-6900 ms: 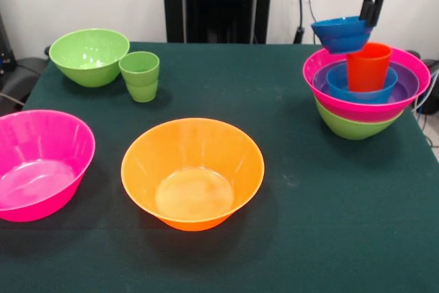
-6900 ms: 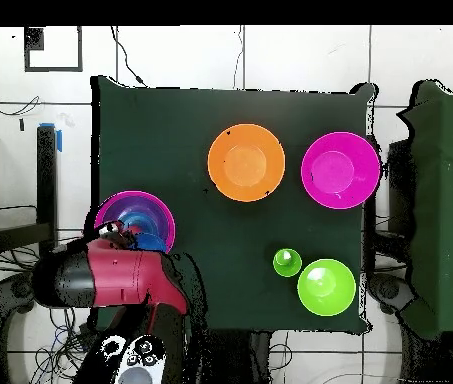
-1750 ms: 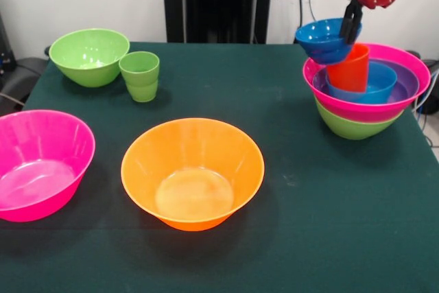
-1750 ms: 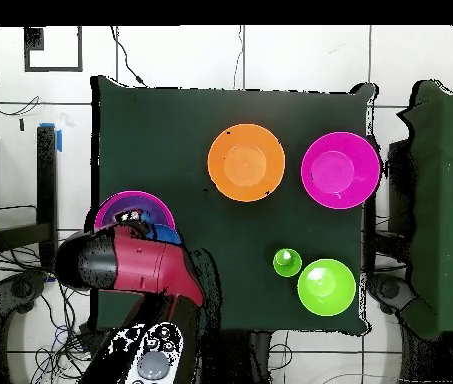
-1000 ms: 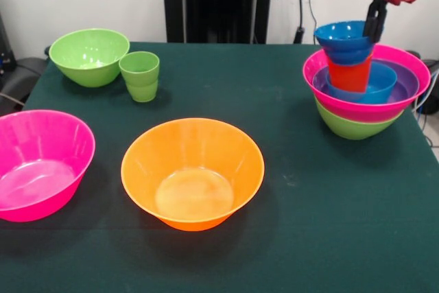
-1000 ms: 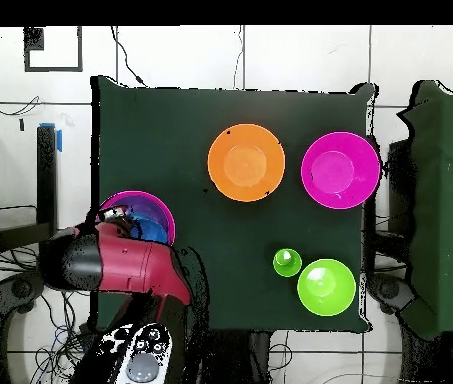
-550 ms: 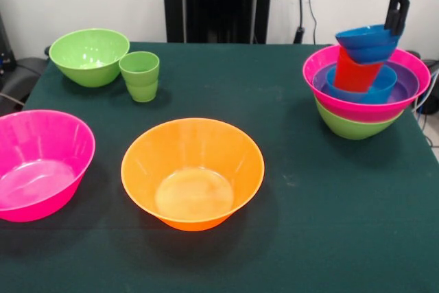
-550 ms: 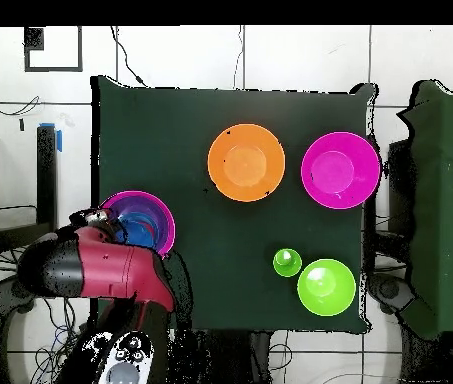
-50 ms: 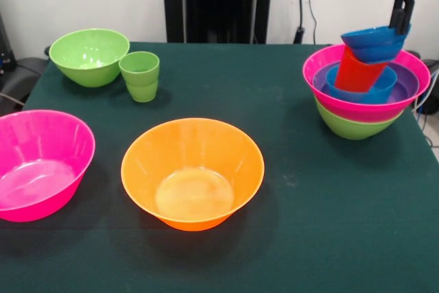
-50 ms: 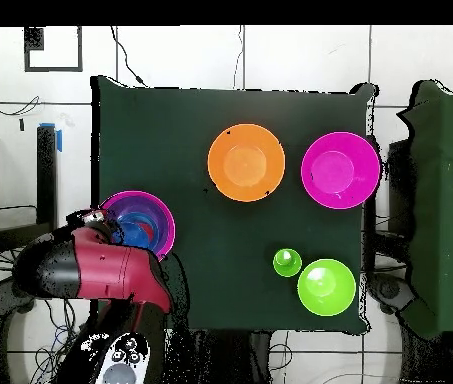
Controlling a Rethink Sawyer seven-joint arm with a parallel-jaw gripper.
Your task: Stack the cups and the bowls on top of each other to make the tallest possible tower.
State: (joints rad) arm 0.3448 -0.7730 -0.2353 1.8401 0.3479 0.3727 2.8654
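Blue bowl (image 9: 374,42): atop the tilted orange-red cup (image 9: 358,72) in the tower (image 9: 365,104), table's corner.
Gripper (image 9: 398,24): fingers pinching the bowl's right rim.
Risk: the leaning cup may topple on release — bowl slides off.
Loose: orange bowl (image 9: 193,172), green cup (image 9: 140,75) — well apart.

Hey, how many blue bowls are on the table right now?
2. One blue bowl sits nested in the stack, under the red cup. The other blue bowl rests tilted on that cup, at the gripper.
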